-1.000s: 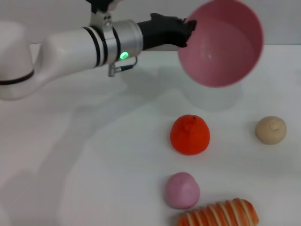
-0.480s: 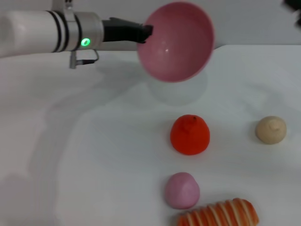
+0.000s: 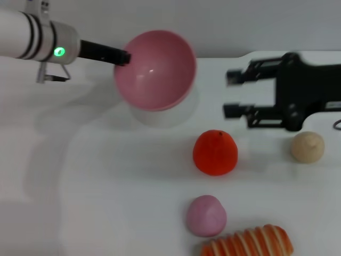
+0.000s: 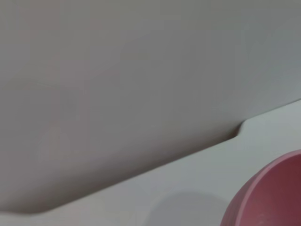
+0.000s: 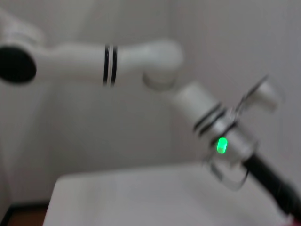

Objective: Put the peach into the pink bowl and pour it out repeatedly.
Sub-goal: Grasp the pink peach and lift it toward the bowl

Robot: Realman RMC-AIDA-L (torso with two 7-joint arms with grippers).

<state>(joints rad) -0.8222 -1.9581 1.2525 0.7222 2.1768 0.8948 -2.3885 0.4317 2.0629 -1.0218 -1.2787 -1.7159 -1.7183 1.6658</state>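
The pink bowl (image 3: 155, 69) hangs tilted above the table at the back, its empty inside turned toward me. My left gripper (image 3: 123, 56) is shut on its left rim. A slice of the bowl's rim (image 4: 270, 195) shows in the left wrist view. The peach (image 3: 206, 215), pale pink and round, lies on the table near the front, away from both grippers. My right gripper (image 3: 230, 94) reaches in from the right, open and holding nothing, just above and to the right of the orange-red fruit (image 3: 214, 152).
A beige lumpy ball (image 3: 307, 146) sits at the right, below the right gripper's body. An orange-and-white striped item (image 3: 248, 242) lies at the front edge beside the peach. The right wrist view shows the left arm (image 5: 141, 61) over the white table (image 5: 141, 197).
The left arm has carried the bowl leftward and lower. The right gripper has come into view from the right, open. The fruits have not moved.
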